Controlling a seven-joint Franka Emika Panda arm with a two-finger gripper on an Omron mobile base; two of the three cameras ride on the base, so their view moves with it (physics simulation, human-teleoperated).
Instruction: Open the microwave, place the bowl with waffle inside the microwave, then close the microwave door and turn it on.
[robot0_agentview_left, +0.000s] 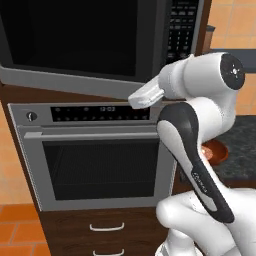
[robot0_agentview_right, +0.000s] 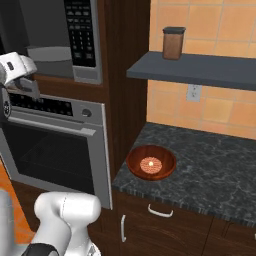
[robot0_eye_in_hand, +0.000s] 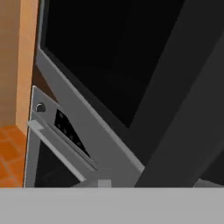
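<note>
My pincer (robot0_agentview_right: 31, 85) sits by the microwave door (robot0_agentview_left: 75, 37) edge — spread unclear; bowl with waffle (robot0_agentview_right: 151, 162) rests on open bench (robot0_agentview_right: 215, 170).

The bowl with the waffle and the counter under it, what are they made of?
The bowl with waffle looks like varnished wood: reddish-brown, smooth, with a soft gleam on its rim. The counter looks like polished dark stone, maybe granite, because pale speckles and veins run through it. Everything here is rendered, so these are only guesses from the look.
</note>
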